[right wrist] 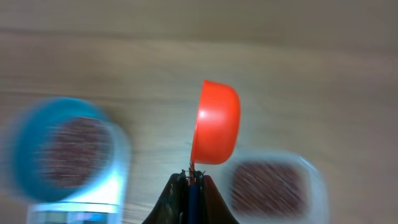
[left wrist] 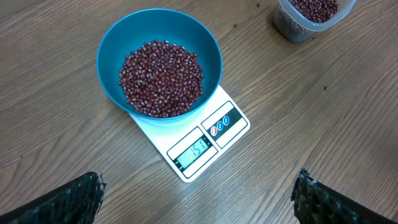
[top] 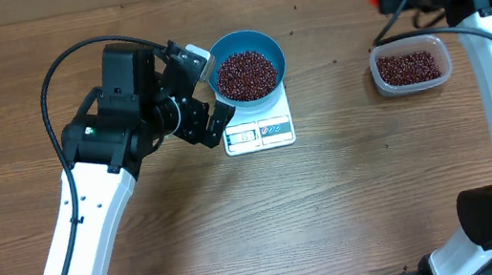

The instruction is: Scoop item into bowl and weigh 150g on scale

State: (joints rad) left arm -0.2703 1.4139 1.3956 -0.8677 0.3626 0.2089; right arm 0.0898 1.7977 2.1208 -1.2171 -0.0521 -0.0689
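Just a brown wood-grain table everywhere; left gripper gaping above the scale, right gripper clamped on an orange scoop.

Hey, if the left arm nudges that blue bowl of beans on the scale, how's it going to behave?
The bowl probably feels heavy for its size, since beans heap across its bottom. It rests on the small flat scale, so a sideways push may slide it off. Tilting it would likely spill loose beans.
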